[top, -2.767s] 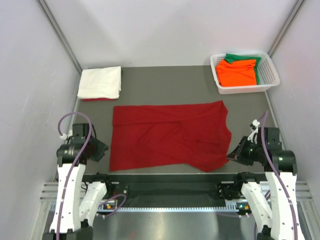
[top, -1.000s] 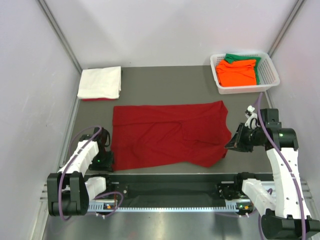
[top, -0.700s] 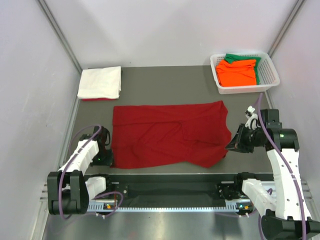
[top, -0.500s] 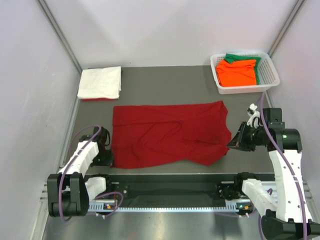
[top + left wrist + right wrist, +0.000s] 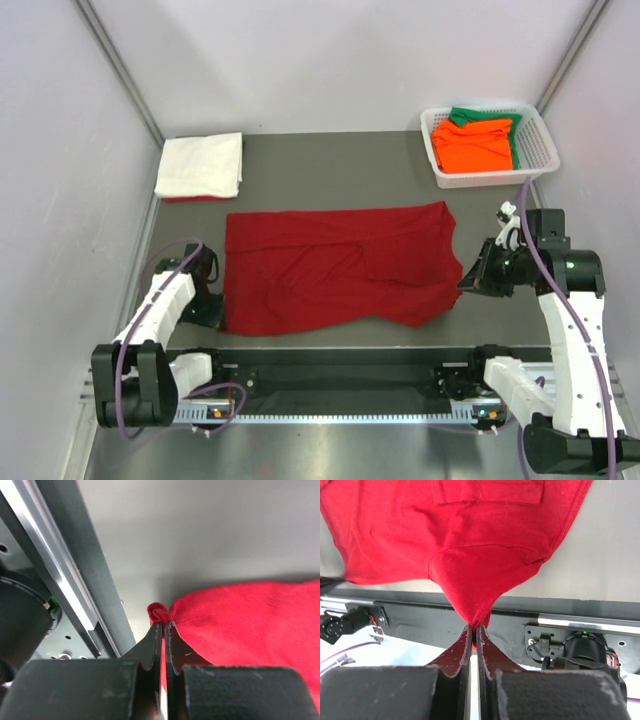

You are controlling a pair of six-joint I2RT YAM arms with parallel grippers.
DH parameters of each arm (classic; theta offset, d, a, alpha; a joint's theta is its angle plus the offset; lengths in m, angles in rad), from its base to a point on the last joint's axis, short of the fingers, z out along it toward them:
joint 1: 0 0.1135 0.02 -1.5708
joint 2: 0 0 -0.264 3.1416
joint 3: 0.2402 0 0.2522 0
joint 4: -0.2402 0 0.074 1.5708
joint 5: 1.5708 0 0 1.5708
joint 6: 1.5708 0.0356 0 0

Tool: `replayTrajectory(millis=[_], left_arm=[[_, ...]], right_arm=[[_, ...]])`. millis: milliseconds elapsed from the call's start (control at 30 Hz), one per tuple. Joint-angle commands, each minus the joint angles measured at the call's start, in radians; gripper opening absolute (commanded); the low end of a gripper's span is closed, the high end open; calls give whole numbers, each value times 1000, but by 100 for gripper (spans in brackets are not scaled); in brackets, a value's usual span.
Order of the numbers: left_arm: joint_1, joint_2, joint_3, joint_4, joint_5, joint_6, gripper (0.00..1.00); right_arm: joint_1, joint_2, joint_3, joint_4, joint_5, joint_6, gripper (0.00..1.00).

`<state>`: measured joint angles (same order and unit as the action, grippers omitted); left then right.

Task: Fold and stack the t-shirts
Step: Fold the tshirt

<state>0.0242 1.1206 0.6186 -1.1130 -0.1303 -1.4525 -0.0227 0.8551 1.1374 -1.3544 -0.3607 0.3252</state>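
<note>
A dark red t-shirt (image 5: 340, 268) lies spread on the grey table. At its near left corner my left gripper (image 5: 222, 312) is shut on the cloth, and the left wrist view shows a small red fold (image 5: 159, 613) pinched at the tips of that gripper (image 5: 163, 626). On the other side my right gripper (image 5: 466, 280) is shut on the shirt's near right corner, which it holds lifted off the table; in the right wrist view the red cloth (image 5: 470, 545) hangs stretched from this gripper (image 5: 473, 628). A folded white t-shirt (image 5: 201, 165) lies at the back left. Orange (image 5: 470, 143) and green (image 5: 480, 116) t-shirts sit in the basket.
A white plastic lattice basket (image 5: 540, 160) stands at the back right. Along the near edge of the table runs a metal rail (image 5: 340, 352). White walls close in the table on three sides. A red edge shows under the folded white shirt.
My left gripper has closed on the shirt's near left corner. The right gripper has risen and moved slightly toward the back of the table, pulling its corner up with it.
</note>
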Motion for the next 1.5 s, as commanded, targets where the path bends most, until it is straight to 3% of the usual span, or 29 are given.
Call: replayTrajectory(millis=[0,233,633,967,1467], left_arm=[[-4,-11,95,-119,-89,112,0],[-3,-78,115,-101,-94,173,0],[-13,174,320,-8,-61,466,0],[-15,358,509,47,7,685,0],[-17,551,704,96,-2,765,0]], right_arm=[[-2,21,-1,15,-26,-41,0],[-2,47,-57,12,-55,-60,0],[-2,202,53,103,5,-38,0],[-2,485,223,253,18,-52,0],[-2,854,490,345,17,-98,0]])
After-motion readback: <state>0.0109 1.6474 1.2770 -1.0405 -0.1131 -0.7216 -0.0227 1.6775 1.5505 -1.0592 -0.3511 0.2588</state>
